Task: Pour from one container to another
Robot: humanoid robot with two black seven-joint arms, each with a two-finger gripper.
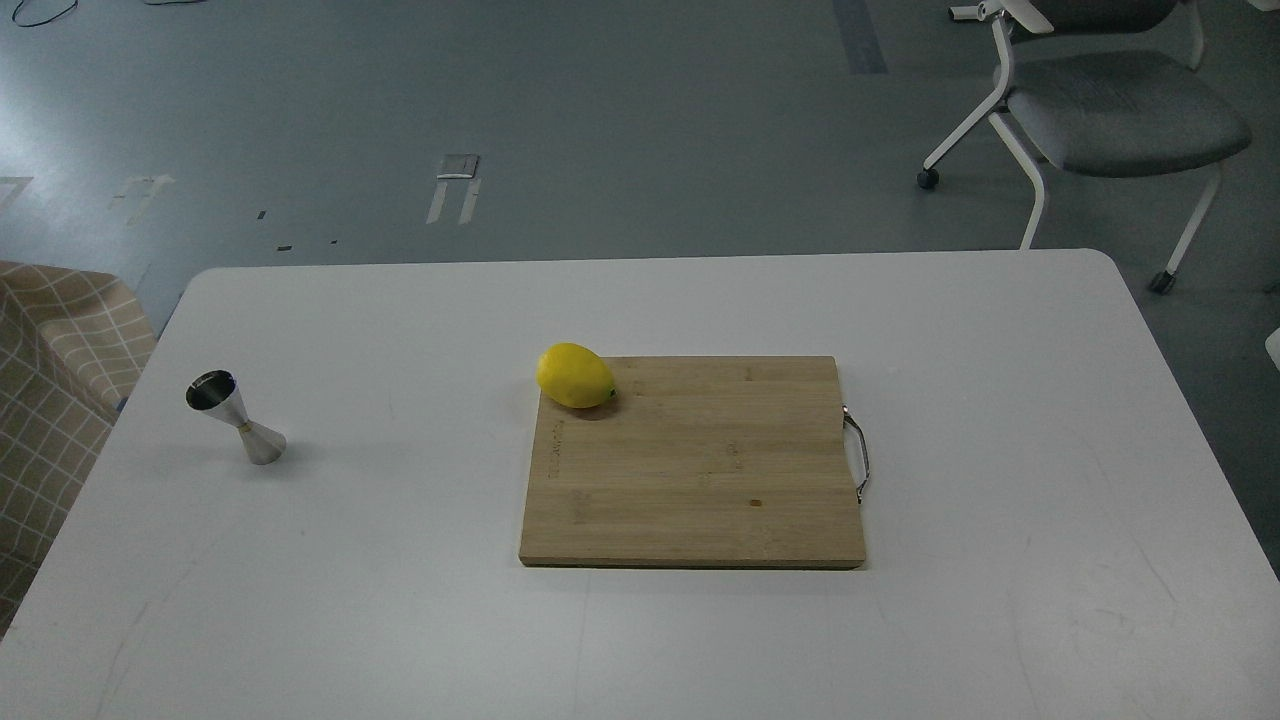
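Note:
A shiny steel hourglass-shaped jigger (235, 418), the container to be poured into, stands upright on the white table (400, 620) near its left edge. The container to pour from is out of view. Neither of my arms nor either gripper shows in the head view.
A bamboo cutting board (700, 470) with a metal handle on its right side lies at the table's middle. A yellow lemon (574, 376) rests on the board's far left corner. A grey chair (1100, 110) stands on the floor beyond the table's far right corner. A checked cloth (50, 380) lies off the left edge.

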